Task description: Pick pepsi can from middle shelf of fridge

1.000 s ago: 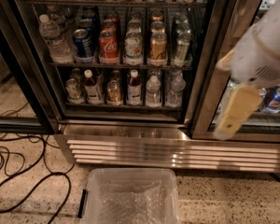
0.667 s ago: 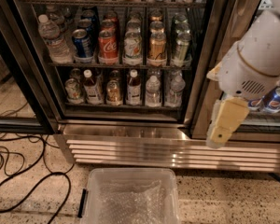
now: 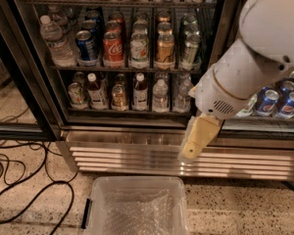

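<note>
The pepsi can (image 3: 86, 46) is blue and stands upright on the middle shelf (image 3: 137, 68) of the fridge (image 3: 132, 155), second from the left, between a water bottle (image 3: 54, 41) and a red Coca-Cola can (image 3: 113, 48). My gripper (image 3: 197, 140) is tan and hangs down from the white arm (image 3: 255, 67) on the right. It is in front of the fridge's lower right corner, below and well to the right of the pepsi can, apart from it.
A gold can (image 3: 165, 48) and other cans fill the middle shelf. Small bottles stand on the rack below (image 3: 132, 112). More blue cans (image 3: 277, 102) sit in the right-hand section. A clear plastic bin (image 3: 137, 207) stands on the floor below. Black cables (image 3: 24, 199) lie at left.
The arm has swung left and down. The gripper has moved from the right fridge section to in front of the lower right corner of the left section. The cans have not moved.
</note>
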